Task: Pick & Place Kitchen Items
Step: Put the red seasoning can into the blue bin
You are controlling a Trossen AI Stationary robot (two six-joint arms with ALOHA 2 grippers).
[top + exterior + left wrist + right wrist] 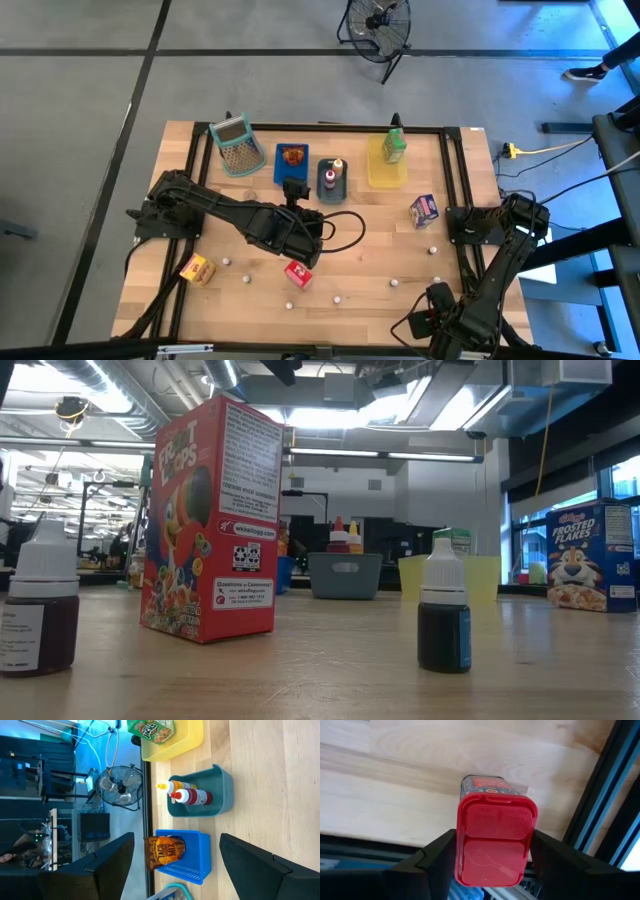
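The right gripper sits at the table's near edge. Its two dark fingers press on either side of the lid of a small tin with a red plastic flip lid and a dark patterned body, gripping it. The tin sits squarely between the fingers. Its long axis runs straight ahead of them, lid towards the wrist and base towards the light wooden table. Just past one finger runs the black metal frame rail at the table's edge.

The left gripper hovers over the middle of the table, fingers spread wide with nothing between them. Straight ahead of its fingertips stands a blue plastic tray holding a brown taco-mix packet. Beyond that is a grey-teal plastic tray with two squeeze bottles, then a yellow plastic tray.

Nearer the front edge, a red cereal carton stands upright, with a small dark bottle with a white cap standing apart from it. A black floor fan stands on the grey floor beyond the table.
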